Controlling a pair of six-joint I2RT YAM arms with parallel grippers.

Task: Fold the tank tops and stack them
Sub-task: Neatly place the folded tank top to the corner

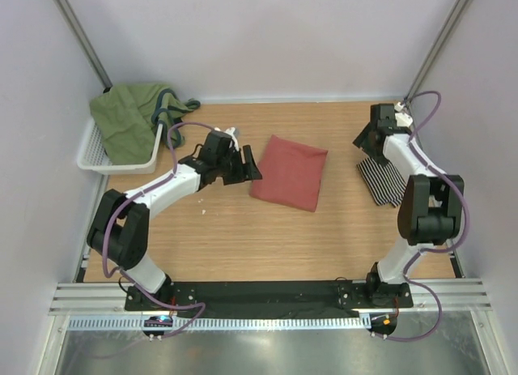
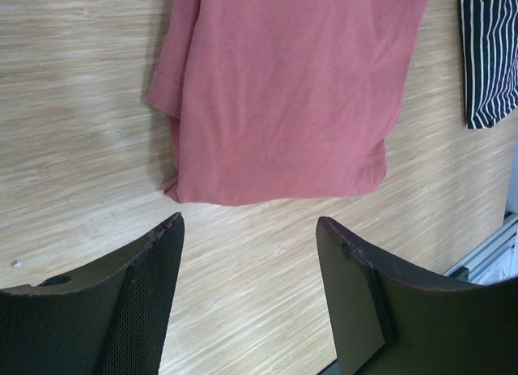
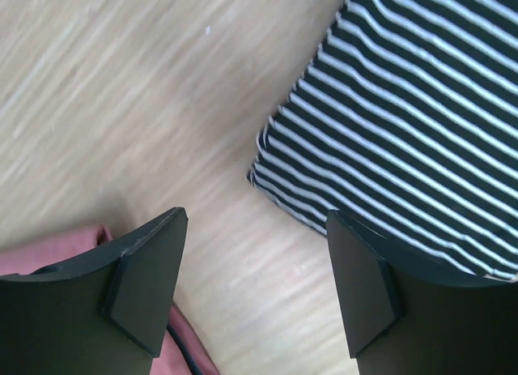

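— Home, shop or lab?

— Lab, surely; a robot test cell. Wooden tabletop [image 1: 243,237] boxed in by plain white panels [image 1: 267,35] behind and beside it; grey metal posts [image 1: 81,36] at its far corners; aluminium rails [image 1: 89,298] along its near edge; left arm [image 1: 162,189] and right arm [image 1: 429,205] bolted there, draped in purple cables [image 1: 439,108].

— Anything domestic?

— Only a white basket [image 1: 91,152] of green cloth [image 1: 125,120] at the tabletop's far left corner.

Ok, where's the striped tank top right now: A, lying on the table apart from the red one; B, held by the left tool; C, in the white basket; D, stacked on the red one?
A: the striped tank top lies flat on the table, with bare wood between it and the red tank top.
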